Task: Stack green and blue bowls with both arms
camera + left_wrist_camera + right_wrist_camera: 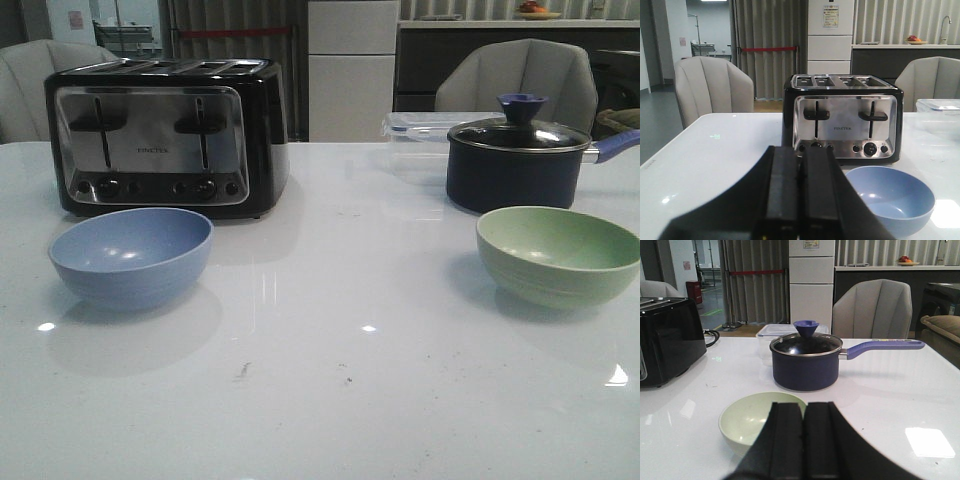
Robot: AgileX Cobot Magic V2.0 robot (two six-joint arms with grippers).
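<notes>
With both the left hand (800, 200) and right hand (802, 440) closed and empty, either could shove the blue bowl (131, 256) or green bowl (557, 254) across the slick table (330, 400).

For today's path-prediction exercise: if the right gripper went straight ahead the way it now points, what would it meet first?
Most likely the green bowl, which sits just beyond the shut right gripper. Behind it stands the navy pot. Depth is unclear, so the gripper might pass over the bowl's rim.
</notes>
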